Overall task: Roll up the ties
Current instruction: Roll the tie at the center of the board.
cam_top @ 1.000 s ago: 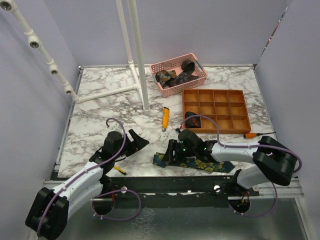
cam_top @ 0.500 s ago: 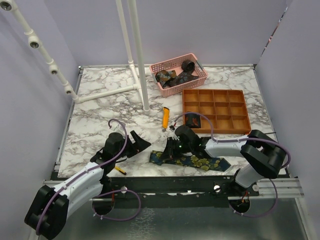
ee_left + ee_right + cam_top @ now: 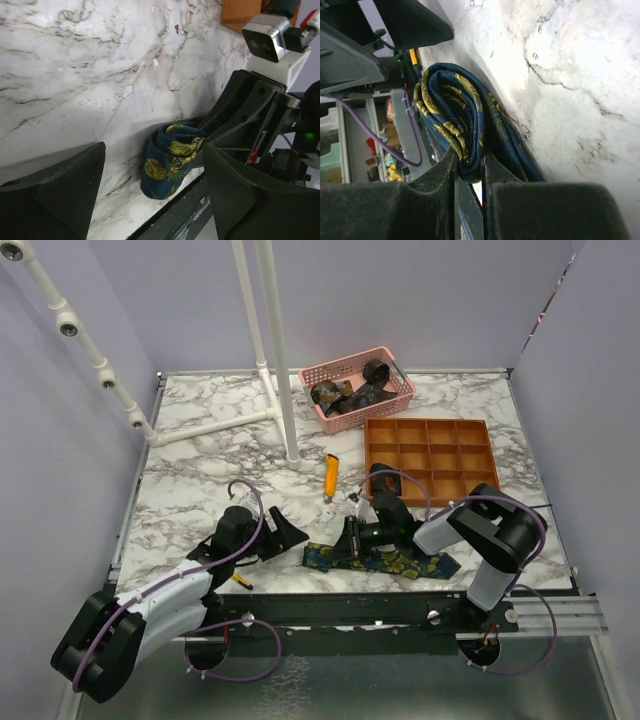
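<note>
A navy tie (image 3: pixel 400 562) with a yellow floral print lies along the table's near edge. Its left end is folded into a loose roll (image 3: pixel 455 115). My right gripper (image 3: pixel 350 543) is shut on that roll, and the right wrist view shows both fingers (image 3: pixel 470 162) pinching the folded layers. The left wrist view shows the same rolled end (image 3: pixel 170 162) sticking out past the right gripper. My left gripper (image 3: pixel 283 532) stands open just left of the roll, its jaws (image 3: pixel 155 150) wide and not touching it. More dark ties (image 3: pixel 350 392) lie in the pink basket.
A pink basket (image 3: pixel 402 390) stands at the back. An orange compartment tray (image 3: pixel 430 460) sits right of centre. An orange-yellow utility knife (image 3: pixel 330 475) lies beside it. A white pipe frame (image 3: pixel 285 370) rises at the back left. The table's near edge (image 3: pixel 300 590) runs just below the tie.
My right gripper has closed on the tie's folded left end, and its arm has drawn in to the left. The left gripper has edged right toward the roll, still open.
</note>
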`<state>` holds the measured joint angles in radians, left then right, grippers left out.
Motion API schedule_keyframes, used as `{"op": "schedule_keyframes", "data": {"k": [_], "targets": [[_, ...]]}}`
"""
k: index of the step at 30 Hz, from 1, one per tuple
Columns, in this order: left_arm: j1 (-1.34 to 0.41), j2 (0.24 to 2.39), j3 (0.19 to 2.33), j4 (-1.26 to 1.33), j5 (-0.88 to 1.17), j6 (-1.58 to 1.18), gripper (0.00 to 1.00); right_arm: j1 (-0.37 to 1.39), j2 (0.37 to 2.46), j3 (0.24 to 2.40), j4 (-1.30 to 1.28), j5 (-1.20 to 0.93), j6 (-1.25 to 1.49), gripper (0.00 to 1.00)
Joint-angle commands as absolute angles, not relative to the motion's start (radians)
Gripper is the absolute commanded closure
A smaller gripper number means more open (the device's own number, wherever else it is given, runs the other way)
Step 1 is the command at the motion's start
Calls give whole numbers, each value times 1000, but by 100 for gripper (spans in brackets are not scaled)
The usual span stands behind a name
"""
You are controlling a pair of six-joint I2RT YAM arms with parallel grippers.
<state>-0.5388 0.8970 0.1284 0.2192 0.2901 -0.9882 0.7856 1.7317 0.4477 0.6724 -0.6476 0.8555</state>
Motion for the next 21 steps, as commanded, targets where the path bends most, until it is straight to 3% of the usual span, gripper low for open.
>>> {"op": "schedule_keyframes", "data": {"k": [1, 9, 21], "targets": [[-561, 1006, 166, 277, 381, -971, 20, 785, 1827, 382, 832, -718, 889, 93], [-580, 1131, 253, 250, 505, -925, 22, 726, 1900, 336, 955, -795, 909, 94], [-692, 1125, 269, 180, 445, -882, 31, 663, 1963, 318, 1017, -889, 914, 94]]}}
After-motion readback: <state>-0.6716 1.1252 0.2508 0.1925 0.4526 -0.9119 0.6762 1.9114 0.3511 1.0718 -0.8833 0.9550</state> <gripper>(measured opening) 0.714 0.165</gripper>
